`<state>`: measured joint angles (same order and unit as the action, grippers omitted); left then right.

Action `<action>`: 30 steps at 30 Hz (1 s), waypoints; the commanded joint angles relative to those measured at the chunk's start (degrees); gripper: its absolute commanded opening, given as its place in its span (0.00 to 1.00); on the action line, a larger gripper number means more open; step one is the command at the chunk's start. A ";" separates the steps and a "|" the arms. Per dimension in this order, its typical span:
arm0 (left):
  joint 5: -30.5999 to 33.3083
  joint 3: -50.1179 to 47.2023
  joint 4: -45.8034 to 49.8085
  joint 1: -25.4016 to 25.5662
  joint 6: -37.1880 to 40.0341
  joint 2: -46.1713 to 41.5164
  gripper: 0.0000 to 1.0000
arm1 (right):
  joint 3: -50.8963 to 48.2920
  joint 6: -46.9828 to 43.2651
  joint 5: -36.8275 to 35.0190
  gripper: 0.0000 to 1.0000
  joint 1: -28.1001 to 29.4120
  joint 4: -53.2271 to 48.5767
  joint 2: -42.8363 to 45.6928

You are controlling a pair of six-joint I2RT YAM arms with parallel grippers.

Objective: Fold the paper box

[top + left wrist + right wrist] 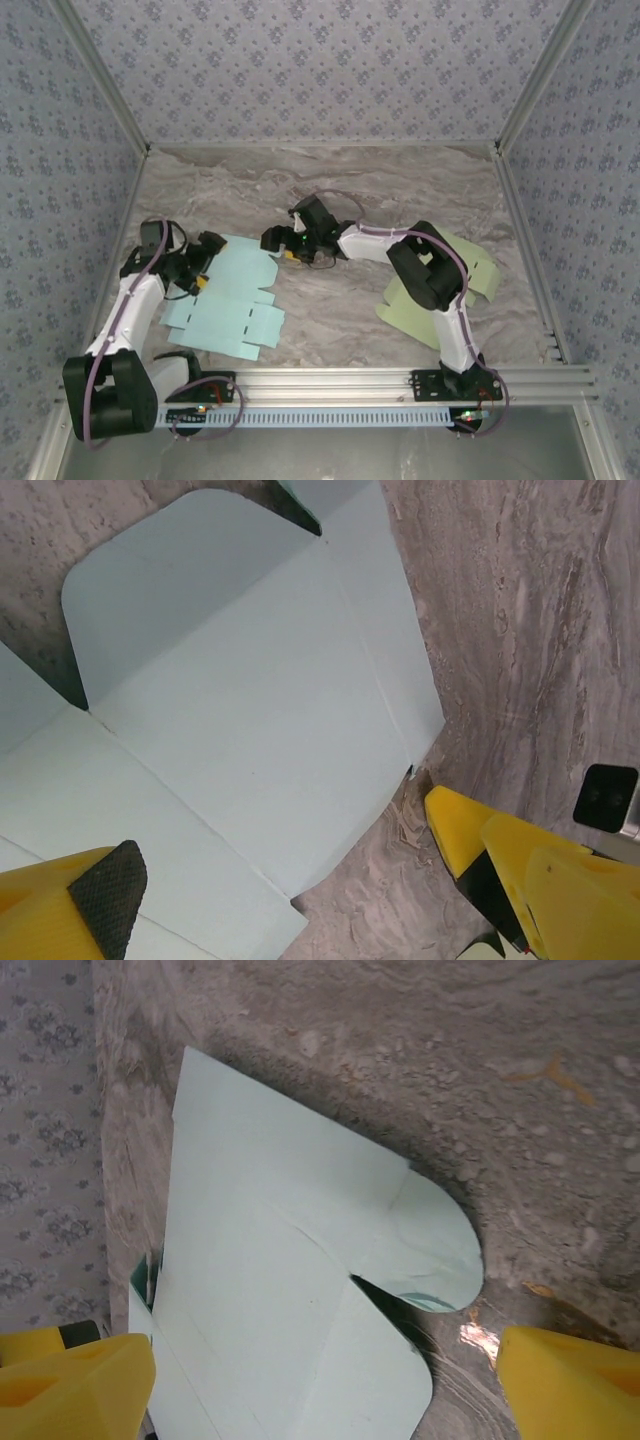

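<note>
the left arm (pixel 128 310) is reaching in from the left of the paper box (pixel 225 300), a pale blue blank that is lying unfolded and flat on the marbled table (pixel 400 190), with its flaps spreading outward. the left gripper (pixel 205 265) is hovering at the paper box's upper left edge with its claw standing wide open and gripping nothing; in the left wrist view one yellow finger (pixel 60 910) is sitting over the blue card, while the other finger (pixel 470 830) is hanging just off the paper box's edge, above bare table. whether either finger is touching the card i cannot tell. just beyond the paper box's upper right corner the right gripper (pixel 272 242) is pointing toward it, its claw also gaping wide and closing on nothing; in the right wrist view its two yellow fingertips (pixel 570 1380) are standing far apart, with a rounded flap of the paper box showing between them and casting a dark shadow on the table. the right arm (pixel 430 270) is stretching away to the right of the paper box, and under it, well apart from the paper box, a second flat blank in pale green (pixel 408 312) is lying on the table.
</note>
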<state>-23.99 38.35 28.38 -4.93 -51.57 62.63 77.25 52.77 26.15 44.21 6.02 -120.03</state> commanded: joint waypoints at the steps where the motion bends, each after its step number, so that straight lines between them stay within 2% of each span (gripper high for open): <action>1: 0.60 -2.45 -2.56 -0.34 -1.21 1.70 0.99 | -0.67 6.50 0.39 0.91 1.45 2.48 -0.36; 5: 3.19 -3.46 -4.48 -0.29 -0.96 4.42 0.99 | -0.71 8.27 -2.37 0.92 3.17 2.96 -0.52; 9: 4.51 -4.87 -6.35 -0.34 -0.87 5.11 0.99 | -0.17 7.40 -1.84 0.92 3.22 2.29 -2.01; 15: 4.86 -6.34 -7.35 -0.32 -0.51 7.75 0.99 | 2.63 -0.60 -3.50 0.94 3.32 -5.25 -2.12; 20: 4.62 -5.92 -7.95 -0.29 -0.03 10.41 1.00 | 3.44 -3.97 -4.79 0.95 2.00 -7.57 -1.52; 26: 4.87 -5.58 -9.04 -0.34 -0.19 12.15 1.00 | 11.03 -14.21 -0.42 0.97 -2.88 -12.36 -5.13; 30: 5.27 -5.83 -9.47 -0.33 -0.37 12.56 0.99 | 19.35 -21.60 7.20 0.96 -6.21 -17.39 -10.65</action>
<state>-20.14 32.75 18.98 -4.93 -52.16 73.67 91.66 39.29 27.20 39.90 -5.39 -126.96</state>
